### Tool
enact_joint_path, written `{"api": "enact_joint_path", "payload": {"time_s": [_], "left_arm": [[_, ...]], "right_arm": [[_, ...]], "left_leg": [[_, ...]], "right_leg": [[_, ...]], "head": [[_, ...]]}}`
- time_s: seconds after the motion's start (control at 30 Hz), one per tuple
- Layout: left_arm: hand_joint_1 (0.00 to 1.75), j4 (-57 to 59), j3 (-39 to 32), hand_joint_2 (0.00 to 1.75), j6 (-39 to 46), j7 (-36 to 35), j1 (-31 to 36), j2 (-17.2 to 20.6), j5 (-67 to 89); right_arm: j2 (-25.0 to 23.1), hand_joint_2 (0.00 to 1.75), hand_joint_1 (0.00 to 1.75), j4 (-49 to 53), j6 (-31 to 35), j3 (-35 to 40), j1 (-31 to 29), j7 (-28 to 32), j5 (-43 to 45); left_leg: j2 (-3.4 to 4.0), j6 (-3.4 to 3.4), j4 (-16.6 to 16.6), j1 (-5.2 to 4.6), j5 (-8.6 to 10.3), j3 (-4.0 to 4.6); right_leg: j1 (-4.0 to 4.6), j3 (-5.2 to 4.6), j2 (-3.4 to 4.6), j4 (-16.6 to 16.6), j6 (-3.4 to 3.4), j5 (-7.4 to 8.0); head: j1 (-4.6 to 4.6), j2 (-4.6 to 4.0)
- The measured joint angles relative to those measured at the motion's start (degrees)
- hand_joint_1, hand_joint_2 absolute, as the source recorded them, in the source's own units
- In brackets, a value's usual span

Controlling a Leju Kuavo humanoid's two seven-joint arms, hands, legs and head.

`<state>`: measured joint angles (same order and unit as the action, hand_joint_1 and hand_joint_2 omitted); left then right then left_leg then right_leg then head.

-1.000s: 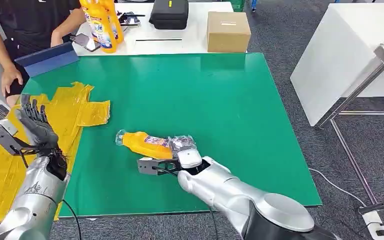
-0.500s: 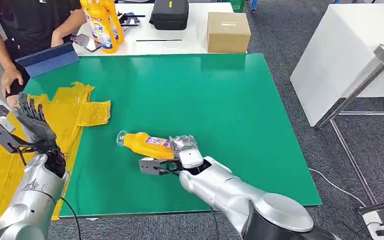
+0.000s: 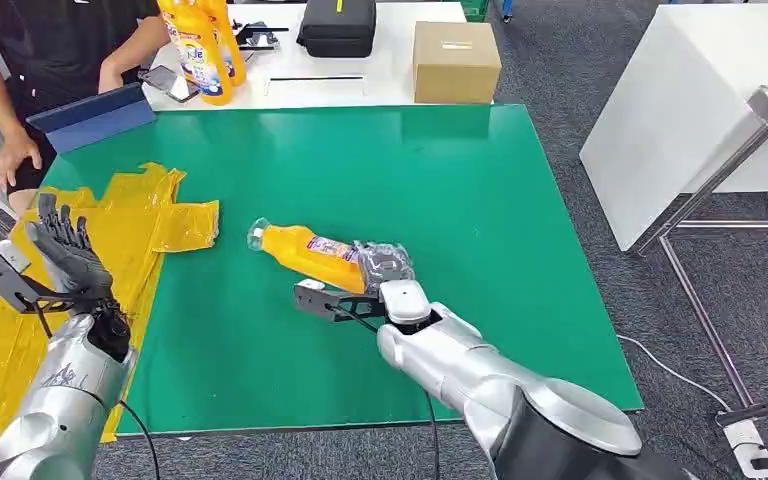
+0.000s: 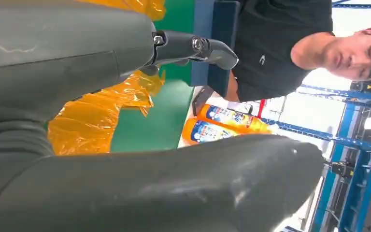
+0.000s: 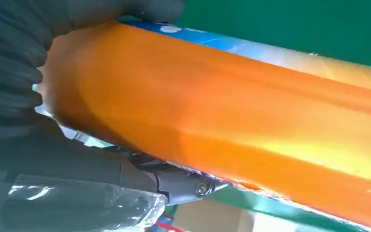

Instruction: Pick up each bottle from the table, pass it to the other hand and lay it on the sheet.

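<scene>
Note, at centre of the head view, your right hand (image 3: 382, 266) wrapped around the base end of the orange bottle (image 3: 310, 252), fingers clamped on it. The bottle is tilted, its clear cap end pointing toward the far left, and it sits above the green table (image 3: 480, 190) near the table's middle; you cannot tell from this view whether it touches the surface. In the right wrist view the same bottle (image 5: 232, 121) runs across the picture, with dark fingers (image 5: 14, 53) curled over its orange body and a blue label strip along one side.

Your left hand (image 3: 65, 252) is raised over the yellow sheet (image 3: 135, 225) at the table's left edge, fingers apart and extended, holding nothing. The left wrist view shows that hand (image 4: 125, 183) close up, with crumpled sheet (image 4: 96, 116) beyond it.

At the far side, two more orange bottles (image 3: 200, 45) stand upright on a white table (image 3: 380, 75), beside a black case (image 3: 338, 28) and a cardboard box (image 3: 456, 62). A person (image 3: 50, 50) sits at the far left corner.
</scene>
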<state>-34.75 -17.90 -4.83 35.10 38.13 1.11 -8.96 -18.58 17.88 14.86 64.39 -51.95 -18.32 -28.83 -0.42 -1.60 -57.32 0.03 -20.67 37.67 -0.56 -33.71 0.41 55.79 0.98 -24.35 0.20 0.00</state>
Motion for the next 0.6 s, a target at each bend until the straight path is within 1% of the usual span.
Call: {"api": "enact_joint_path", "payload": {"time_s": [0.07,0.17,0.4,0.57,0.6], "left_arm": [[0.0,0.0,0.0,0.0,-0.2,0.0,-0.3,0.0,0.0],[0.0,0.0,0.1,0.0,-0.4,0.0,-0.5,0.0,0.0],[0.0,0.0,0.1,0.0,-0.5,0.0,-0.9,0.0,0.0],[0.0,0.0,0.9,0.0,-3.2,-0.3,-1.5,-0.2,0.2],[0.0,0.0,1.4,1.75,-4.3,-0.5,-1.7,-0.5,-0.1]], "right_arm": [[0.6,1.75,1.75,0.7,1.5,-2.4,0.0,0.8,-1.4],[1.1,1.75,1.75,1.6,1.8,-5.2,-0.3,1.2,-2.1],[1.7,1.75,1.75,2.5,2.3,-8.0,-0.3,1.6,-2.8],[2.1,1.75,1.75,5.4,5.7,-13.0,-0.1,4.5,-8.6],[2.1,1.75,1.75,6.4,6.0,-14.4,0.0,5.3,-10.0]], "left_leg": [[0.0,0.0,0.0,0.0,0.0,0.03],[0.0,0.0,0.0,0.0,0.0,0.04],[0.01,0.0,0.0,0.0,0.0,0.04],[0.03,0.0,0.0,0.0,0.0,0.03],[0.03,0.0,0.0,0.0,0.0,0.03]], "right_leg": [[0.0,-0.01,0.0,0.0,0.0,0.0],[0.0,-0.02,0.0,0.0,0.0,0.0],[0.0,-0.03,0.0,0.0,0.0,0.0],[0.0,-0.04,0.0,0.0,0.0,0.0],[0.0,-0.05,0.01,0.0,0.0,0.0]], "head": [[0.02,0.0],[0.0,0.0],[0.0,0.0],[0.0,0.0],[0.0,0.0]]}}
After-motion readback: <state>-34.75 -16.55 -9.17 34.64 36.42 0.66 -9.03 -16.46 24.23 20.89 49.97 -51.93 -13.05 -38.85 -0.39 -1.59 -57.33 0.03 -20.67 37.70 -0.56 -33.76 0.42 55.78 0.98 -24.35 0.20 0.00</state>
